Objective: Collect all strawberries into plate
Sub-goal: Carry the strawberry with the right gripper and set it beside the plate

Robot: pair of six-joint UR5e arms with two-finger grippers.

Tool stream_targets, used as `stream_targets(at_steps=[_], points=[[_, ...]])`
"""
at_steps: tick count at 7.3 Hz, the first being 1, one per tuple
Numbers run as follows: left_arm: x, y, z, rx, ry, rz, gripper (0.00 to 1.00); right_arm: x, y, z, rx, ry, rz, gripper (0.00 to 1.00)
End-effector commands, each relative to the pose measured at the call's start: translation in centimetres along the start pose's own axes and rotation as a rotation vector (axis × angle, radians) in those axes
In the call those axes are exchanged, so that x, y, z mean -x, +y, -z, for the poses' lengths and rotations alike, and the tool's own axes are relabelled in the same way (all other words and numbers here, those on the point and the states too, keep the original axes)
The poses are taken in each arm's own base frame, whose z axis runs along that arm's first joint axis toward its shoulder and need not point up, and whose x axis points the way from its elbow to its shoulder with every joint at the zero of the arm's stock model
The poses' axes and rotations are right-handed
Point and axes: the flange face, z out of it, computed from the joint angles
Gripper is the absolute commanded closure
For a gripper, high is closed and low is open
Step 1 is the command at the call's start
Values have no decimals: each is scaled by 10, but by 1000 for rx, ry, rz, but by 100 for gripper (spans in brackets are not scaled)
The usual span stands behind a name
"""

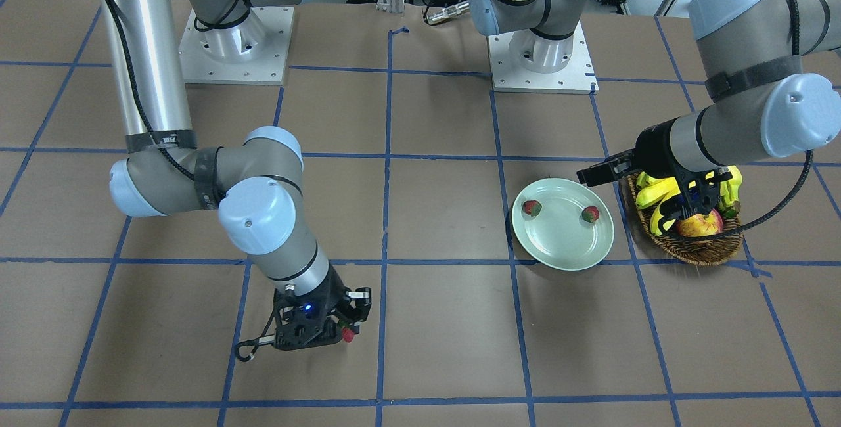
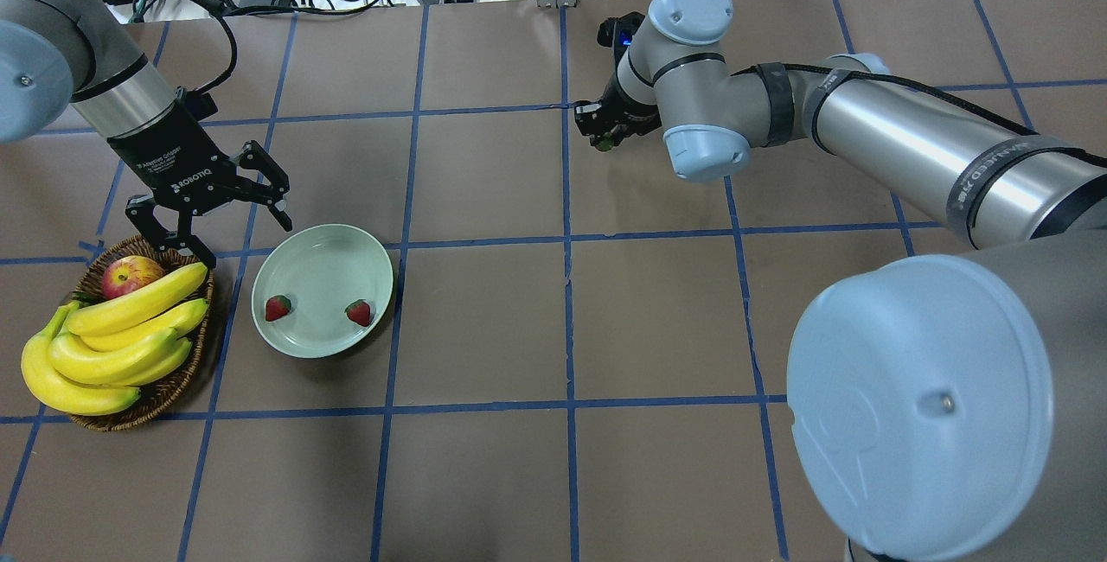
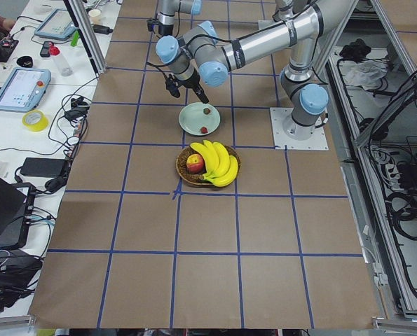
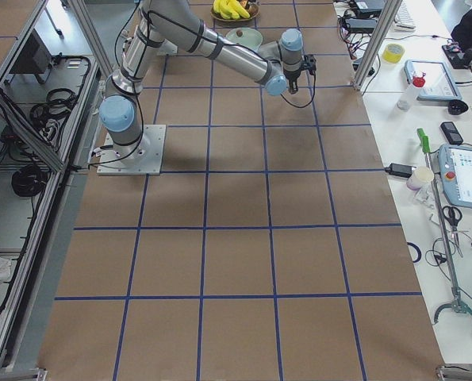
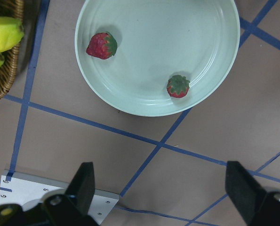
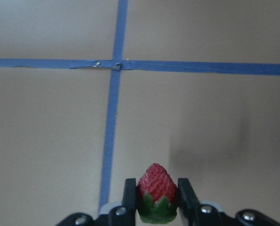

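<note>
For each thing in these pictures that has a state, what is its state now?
left gripper, open, empty, raised near the plate.
right gripper, shut on the third strawberry.
plate, upright, holding two strawberries.
third strawberry, held, far from the plate.
basket, filled with bananas and an apple.

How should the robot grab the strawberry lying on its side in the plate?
Probably from straight above, jaws closing across the fat red middle of the strawberry. It lies sideways in the plate, leafy cap pointing sideways, and the raised rim blocks side approaches.
</note>
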Motion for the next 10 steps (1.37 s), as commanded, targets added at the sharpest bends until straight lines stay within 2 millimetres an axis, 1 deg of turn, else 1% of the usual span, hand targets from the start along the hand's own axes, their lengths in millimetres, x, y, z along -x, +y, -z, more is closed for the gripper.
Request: stream_targets(at_steps=[1, 2, 3, 4, 5, 6, 7, 8, 9, 10], points=[[-1, 5, 6, -16, -1, -4, 0, 117, 84, 5, 117, 32, -9, 100], [0, 4, 6, -14, 6, 1, 0, 146, 122, -2, 144, 53, -13, 100], [0, 4, 6, -8, 33, 26, 0, 160, 163, -21, 194, 71, -5, 100], [1, 5, 5, -1, 32, 42, 0, 161, 181, -29, 214, 90, 7, 96], [0, 7, 2, 24, 32, 67, 0, 158, 190, -35, 240, 90, 5, 77], [-3, 8, 1, 33, 61, 92, 0, 156, 193, -40, 256, 89, 16, 66], [-4, 7, -1, 35, 54, 84, 0, 159, 189, -31, 242, 83, 18, 22], [-4, 5, -1, 30, 56, 83, 0, 163, 182, -6, 199, 77, 20, 0], [-5, 3, 0, 20, 58, 70, 0, 159, 174, 28, 168, 70, 14, 0], [-7, 1, 4, -7, 63, 68, 0, 141, 162, 72, 154, 75, -28, 0]])
